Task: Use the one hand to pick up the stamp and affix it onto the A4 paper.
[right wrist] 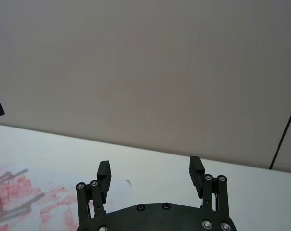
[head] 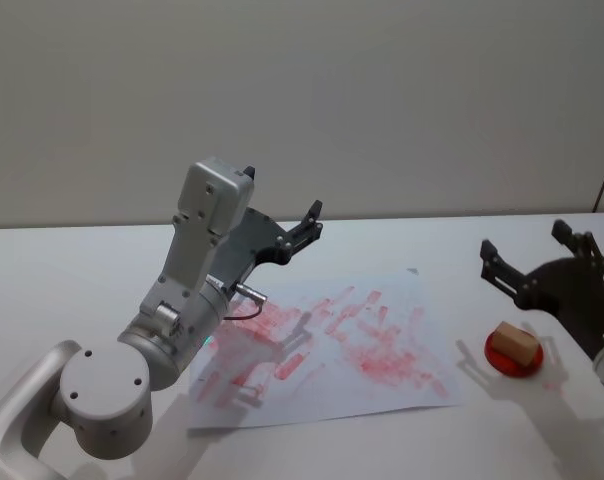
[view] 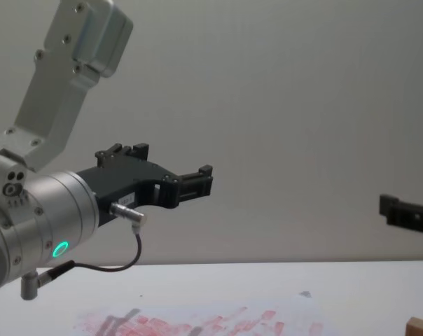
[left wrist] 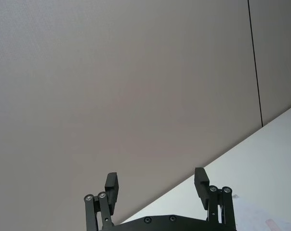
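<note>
The stamp rests on a red ink pad beside the A4 paper, likely inking its base, while the right hand hovers near it, spread wide for pickup, and the left hand, likewise spread, idles raised over the paper.

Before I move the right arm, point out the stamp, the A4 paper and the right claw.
stamp (head: 513,342), head view, top face of the wooden block.
A4 paper (head: 332,400), head view, bare strip near its front edge.
right claw (head: 522,238), head view, gap midway between its open fingertips.
</note>
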Controlling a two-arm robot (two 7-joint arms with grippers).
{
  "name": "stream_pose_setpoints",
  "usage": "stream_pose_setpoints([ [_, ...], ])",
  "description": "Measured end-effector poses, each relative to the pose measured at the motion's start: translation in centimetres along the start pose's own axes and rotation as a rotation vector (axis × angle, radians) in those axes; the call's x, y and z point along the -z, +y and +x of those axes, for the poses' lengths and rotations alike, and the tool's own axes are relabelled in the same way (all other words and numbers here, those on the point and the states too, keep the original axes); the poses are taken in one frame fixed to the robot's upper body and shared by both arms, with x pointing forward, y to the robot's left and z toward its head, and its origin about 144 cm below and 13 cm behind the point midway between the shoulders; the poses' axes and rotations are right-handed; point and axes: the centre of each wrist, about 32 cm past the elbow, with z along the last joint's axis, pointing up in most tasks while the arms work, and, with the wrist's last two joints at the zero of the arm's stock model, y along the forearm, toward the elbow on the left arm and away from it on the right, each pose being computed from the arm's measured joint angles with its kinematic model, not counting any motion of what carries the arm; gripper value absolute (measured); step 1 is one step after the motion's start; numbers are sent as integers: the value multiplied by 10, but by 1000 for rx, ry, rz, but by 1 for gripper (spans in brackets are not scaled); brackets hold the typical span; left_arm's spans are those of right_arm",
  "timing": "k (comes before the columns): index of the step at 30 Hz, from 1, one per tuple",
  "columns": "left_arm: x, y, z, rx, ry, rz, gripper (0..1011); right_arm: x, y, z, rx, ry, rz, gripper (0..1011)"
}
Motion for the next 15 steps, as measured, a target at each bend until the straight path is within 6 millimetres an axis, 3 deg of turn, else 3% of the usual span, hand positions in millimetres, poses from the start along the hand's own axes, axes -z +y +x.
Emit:
stream_pose_setpoints([
  [15, 0, 0, 0, 0, 0, 0, 1001, 2, -24, -1, 84, -23, -186, 1001],
])
